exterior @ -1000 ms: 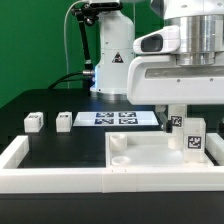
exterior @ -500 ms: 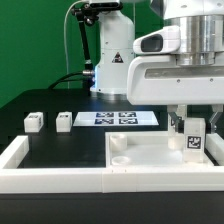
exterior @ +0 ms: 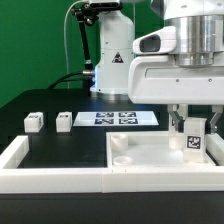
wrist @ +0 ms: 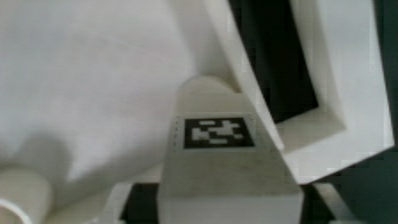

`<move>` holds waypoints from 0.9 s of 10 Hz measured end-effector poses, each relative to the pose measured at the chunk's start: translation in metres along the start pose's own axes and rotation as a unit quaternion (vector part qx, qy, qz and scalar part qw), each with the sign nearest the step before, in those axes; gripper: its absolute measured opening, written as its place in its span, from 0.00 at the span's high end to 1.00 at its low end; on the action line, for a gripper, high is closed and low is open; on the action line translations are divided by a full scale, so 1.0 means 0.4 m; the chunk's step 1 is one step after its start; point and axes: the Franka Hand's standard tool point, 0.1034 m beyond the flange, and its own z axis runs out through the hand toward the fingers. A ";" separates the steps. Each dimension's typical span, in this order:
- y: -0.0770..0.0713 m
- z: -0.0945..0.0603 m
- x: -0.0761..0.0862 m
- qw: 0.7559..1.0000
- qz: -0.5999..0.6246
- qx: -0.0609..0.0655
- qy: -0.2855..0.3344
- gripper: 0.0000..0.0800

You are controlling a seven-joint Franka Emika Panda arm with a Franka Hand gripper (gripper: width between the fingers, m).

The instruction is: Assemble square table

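pincer [exterior: 192, 128]: clenched on a tagged leg [exterior: 194, 142], one finger on each side of it, jaws pointing straight down. the leg stands upright between the jaws, with its black-white tag facing the exterior camera. in the wrist view the same leg [wrist: 221, 133] fills the middle of the picture, tag up. the fingers themselves are not clear there.

directly under the pincer: the tabletop slab [exterior: 150, 158], white, lying flat, with rounded recesses at its corners. the held leg is over the slab's near corner on the exterior view's right. cannot tell whether the leg's lower end touches the slab. the wrist view shows the slab [wrist: 89, 90] as a broad white face beside the leg.

around the slab: the white rail [exterior: 50, 180], bordering the black surface [exterior: 70, 145].

behind the pincer and toward the exterior view's left of it: the marker board [exterior: 120, 118], flat on the surface.

further out on the same side: the nearer loose leg [exterior: 64, 120], then the farther loose leg [exterior: 34, 121], both on the surface, apart from each other and well apart from the pincer.
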 end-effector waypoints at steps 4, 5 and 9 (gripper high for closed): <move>-0.015 0.001 -0.009 0.982 0.189 0.006 0.007 0.64; -0.021 0.001 -0.014 0.972 0.236 0.008 0.007 0.64; -0.044 0.002 -0.041 0.886 0.463 0.012 -0.008 0.64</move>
